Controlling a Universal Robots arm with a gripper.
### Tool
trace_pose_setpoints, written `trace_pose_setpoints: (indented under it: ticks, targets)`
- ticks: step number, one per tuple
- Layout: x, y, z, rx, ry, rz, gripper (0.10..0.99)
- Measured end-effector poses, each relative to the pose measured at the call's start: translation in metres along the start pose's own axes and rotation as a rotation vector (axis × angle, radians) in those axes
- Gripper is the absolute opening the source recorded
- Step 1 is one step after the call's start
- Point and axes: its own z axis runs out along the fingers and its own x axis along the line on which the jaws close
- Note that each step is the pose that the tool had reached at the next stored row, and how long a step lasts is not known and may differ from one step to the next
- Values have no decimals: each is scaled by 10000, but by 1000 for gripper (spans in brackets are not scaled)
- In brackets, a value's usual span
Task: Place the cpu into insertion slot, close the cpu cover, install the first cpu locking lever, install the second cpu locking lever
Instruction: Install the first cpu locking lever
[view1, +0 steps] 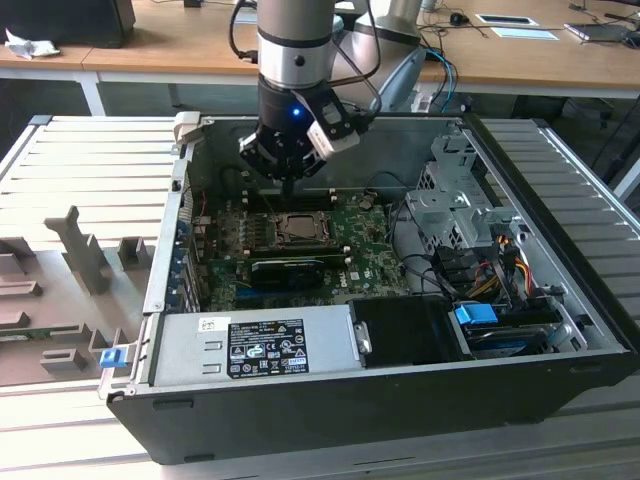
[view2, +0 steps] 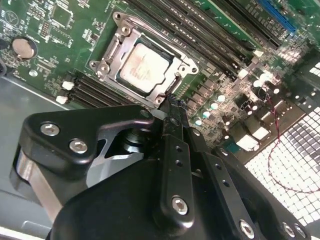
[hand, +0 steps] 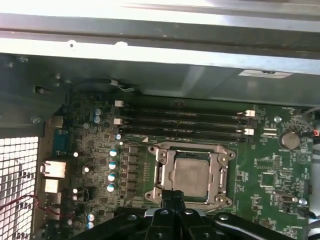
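Pincer (view1: 287, 186) is hovering upper centre in the exterior view, fingers closed together | tips are sitting just beside cpu cover (hand: 162, 170) edge | cpu (hand: 192, 172) is lying in insertion slot (hand: 192, 148), cover framing it.

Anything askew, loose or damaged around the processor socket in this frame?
Nothing stands out. The square silver-grey cpu sits flat and square inside the window of the thin silver metal cpu cover, which lies down over it. The black gripper, jaws together, hangs at the cover's edge.
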Motion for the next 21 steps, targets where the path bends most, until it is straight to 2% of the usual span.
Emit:
trace_pose_setpoints:
  ticks: [4,8,10,12,14,18,20,21]
  targets:
    - [74,5,23,-9,-6,-22,106]
    - [124,6,119,-12,-1,-250,106]
    - [181,8,140,-10,-5,-254,106]
    - [250,14,149,-12,-27,-255,106]
    - [268,16,155,-9,-64,-254,106]
    - [287,18,173,21,-405,-272,106]
    - [301,19,184,29,-499,-274,106]
    - [304,19,189,31,-513,-275,106]
